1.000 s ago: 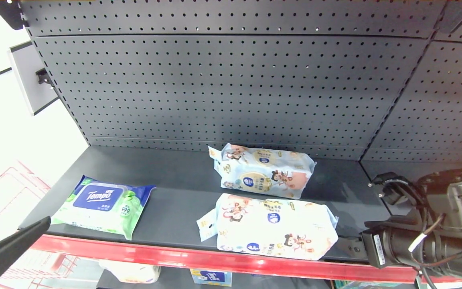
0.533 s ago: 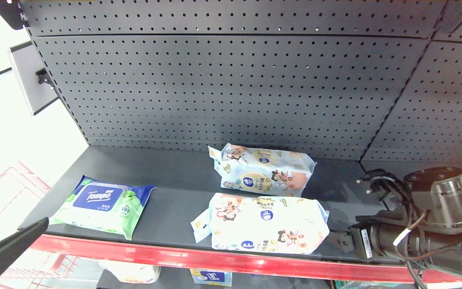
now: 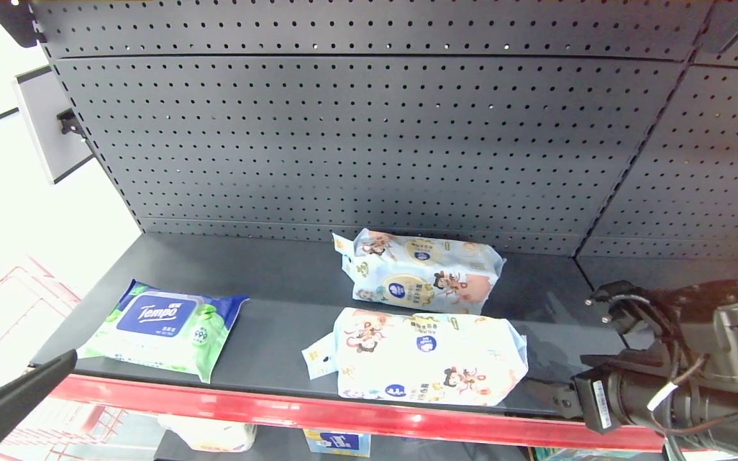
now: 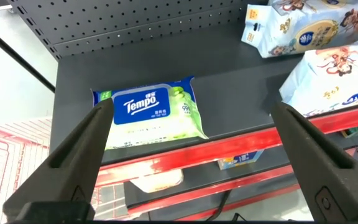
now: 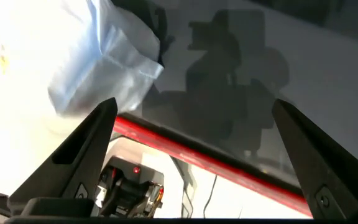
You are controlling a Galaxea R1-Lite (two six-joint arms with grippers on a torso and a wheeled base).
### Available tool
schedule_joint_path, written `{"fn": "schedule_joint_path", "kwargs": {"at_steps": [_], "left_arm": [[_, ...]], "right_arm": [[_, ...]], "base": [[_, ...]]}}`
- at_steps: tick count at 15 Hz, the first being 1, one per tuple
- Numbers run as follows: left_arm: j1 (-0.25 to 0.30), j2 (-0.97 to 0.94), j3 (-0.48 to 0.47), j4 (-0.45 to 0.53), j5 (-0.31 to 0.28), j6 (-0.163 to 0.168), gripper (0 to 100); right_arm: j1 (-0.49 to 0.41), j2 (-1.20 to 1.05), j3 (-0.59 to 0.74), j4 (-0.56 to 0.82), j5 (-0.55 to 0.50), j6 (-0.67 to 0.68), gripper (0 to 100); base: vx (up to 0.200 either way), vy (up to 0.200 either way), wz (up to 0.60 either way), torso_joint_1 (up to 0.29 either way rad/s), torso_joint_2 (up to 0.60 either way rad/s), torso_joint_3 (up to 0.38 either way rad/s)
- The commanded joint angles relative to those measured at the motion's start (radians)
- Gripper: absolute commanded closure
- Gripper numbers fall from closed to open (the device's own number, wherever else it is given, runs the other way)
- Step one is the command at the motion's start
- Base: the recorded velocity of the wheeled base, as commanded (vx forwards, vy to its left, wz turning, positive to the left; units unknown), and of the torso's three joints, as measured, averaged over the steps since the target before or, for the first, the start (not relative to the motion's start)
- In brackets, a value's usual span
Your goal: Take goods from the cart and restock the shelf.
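In the right wrist view, right claw [image 5: 192, 106] gapes beside front pack [image 5: 101, 62].

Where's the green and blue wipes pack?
Head view: the wipes pack lies flat at the shelf's left front edge, left of the front cartoon pack, not touching it.

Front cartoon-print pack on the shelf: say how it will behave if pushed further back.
The front cartoon-print pack looks soft: its film wrap is wrinkled and bulging, so it would probably dent under a push before sliding. It lies flat and broad on the shelf, so tipping or rolling seems unlikely. Its loose end flap may fold or catch.
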Motion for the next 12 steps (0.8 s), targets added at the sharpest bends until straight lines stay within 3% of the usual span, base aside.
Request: {"fn": "schedule_joint_path", "kwargs": {"at_steps": [1, 2, 4, 6, 8, 10, 11, 12], "left_arm": [[0.000, -0.032, 0.028, 0.001, 0.000, 0.000, 0], [0.000, -0.063, 0.049, 0.001, -0.001, 0.000, 0], [0.000, -0.176, 0.135, 0.001, -0.004, -0.054, 0], [0.000, -0.265, 0.193, 0.006, -0.004, -0.066, 0], [0.009, -0.394, 0.201, 0.118, 0.000, -0.129, 0], [0.141, -0.477, 0.189, 0.292, 0.011, -0.166, 0], [0.208, -0.506, 0.190, 0.361, 0.009, -0.169, 0], [0.241, -0.520, 0.193, 0.394, 0.009, -0.169, 0]], "right_arm": [[0.000, -0.168, 0.090, -0.001, -0.046, -0.012, 0], [-0.001, -0.257, 0.124, 0.001, -0.071, -0.046, 0], [-0.012, -0.501, 0.148, 0.035, -0.128, -0.120, 0], [-0.020, -0.638, 0.137, 0.118, -0.203, -0.163, 0], [-0.035, -0.861, 0.096, 0.354, -0.324, -0.236, 0], [-0.141, -0.975, 0.018, 0.568, -0.365, -0.244, 0], [-0.236, -1.007, 0.007, 0.625, -0.365, -0.244, 0], [-0.299, -1.016, 0.002, 0.651, -0.365, -0.244, 0]], "base": [[0.000, 0.000, 0.00, 0.000, 0.00, 0.000], [0.000, 0.000, 0.00, 0.000, 0.00, 0.000], [0.000, 0.000, 0.00, 0.000, 0.00, 0.000], [0.000, 0.000, 0.00, 0.000, 0.00, 0.000], [0.000, 0.000, 0.00, 0.000, 0.00, 0.000], [0.000, 0.000, 0.00, 0.000, 0.00, 0.000], [0.000, 0.000, 0.00, 0.000, 0.00, 0.000], [0.000, 0.000, 0.00, 0.000, 0.00, 0.000]]}}
